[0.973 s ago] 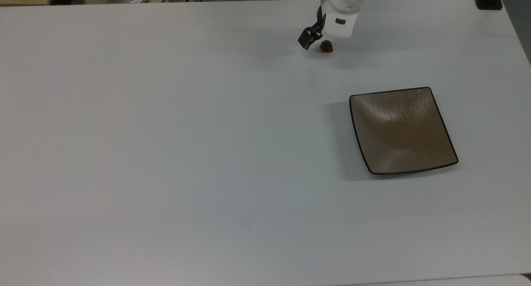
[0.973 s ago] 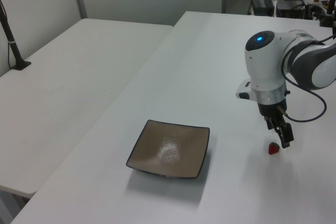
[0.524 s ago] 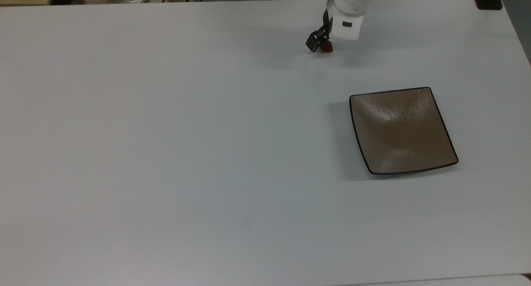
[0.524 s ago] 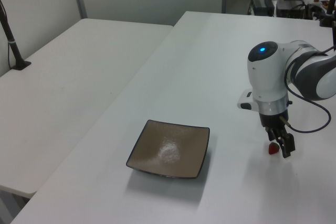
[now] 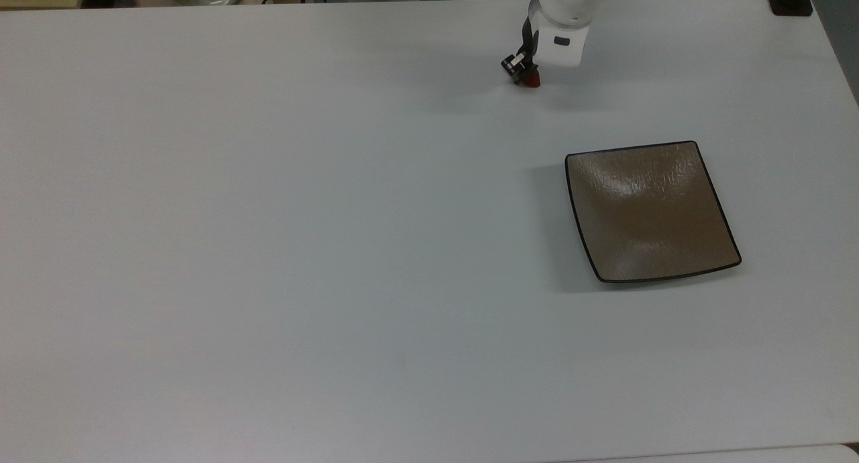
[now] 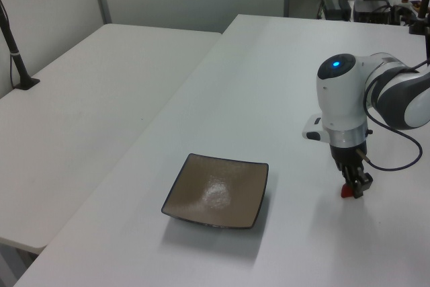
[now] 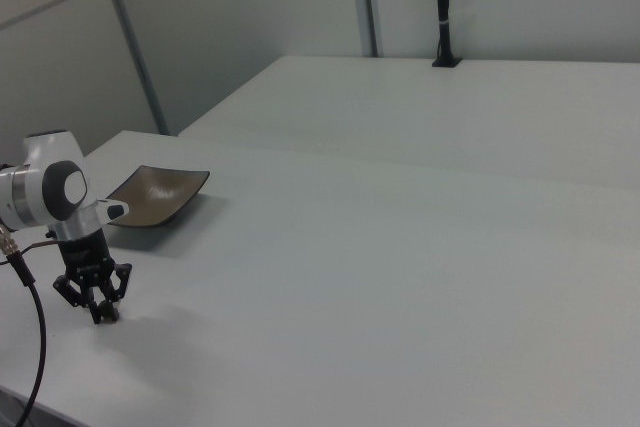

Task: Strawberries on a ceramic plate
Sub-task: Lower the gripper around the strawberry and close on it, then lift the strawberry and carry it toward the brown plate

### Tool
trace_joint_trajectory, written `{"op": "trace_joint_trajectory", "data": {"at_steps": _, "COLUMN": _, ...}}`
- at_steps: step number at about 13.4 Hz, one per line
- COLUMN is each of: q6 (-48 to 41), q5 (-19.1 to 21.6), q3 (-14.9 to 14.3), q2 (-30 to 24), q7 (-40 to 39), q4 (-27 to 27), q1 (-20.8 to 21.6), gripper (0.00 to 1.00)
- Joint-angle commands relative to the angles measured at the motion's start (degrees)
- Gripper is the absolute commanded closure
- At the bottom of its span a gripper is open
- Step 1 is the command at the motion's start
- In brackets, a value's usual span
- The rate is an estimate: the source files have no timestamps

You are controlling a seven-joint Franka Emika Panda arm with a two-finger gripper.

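Fingers of the gripper [image 5: 525,74] are reaching down to the white table [image 5: 335,248] and closing around the strawberry [image 5: 532,80], pinching the small red fruit between them while it is sitting on the tabletop. In the left view the gripper [image 6: 352,186] is pointing straight down from the white arm [image 6: 342,109], with the strawberry [image 6: 346,191] showing red at its tips, just touching the table [image 6: 255,78]. In the top view the fruit is lying near the far edge of the table, toward the top view's right of centre. The plate [image 5: 649,211], a square brown dish with a thin black rim, is sitting empty and well apart from the strawberry, nearer the camera and further to the top view's right. In the left view the plate [image 6: 217,190] is resting to the left view's left of the gripper. In the right view the gripper [image 7: 97,299] is hanging low over the table [image 7: 400,277], and the plate [image 7: 155,194] is lying beyond it, toward the far side.
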Motion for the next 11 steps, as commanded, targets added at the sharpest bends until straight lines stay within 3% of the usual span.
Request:
{"op": "trace_joint_trajectory", "data": {"at_steps": 1, "q6": 2.47, "q5": -0.84, "q3": -0.15, "q2": -0.37, "q7": -0.89, "q4": -0.74, "q1": -0.06, "gripper": 0.8}}
{"op": "trace_joint_trajectory", "data": {"at_steps": 7, "q6": 2.3, "q5": -0.66, "q3": -0.06, "q2": -0.72, "q7": -1.07, "q4": 1.1, "q1": -0.32, "gripper": 0.83}}
{"op": "trace_joint_trajectory", "data": {"at_steps": 11, "q6": 1.69, "q5": 0.13, "q3": -0.15, "q2": -1.6, "q7": -0.54, "q4": 7.15, "q1": -1.2, "gripper": 0.83}}
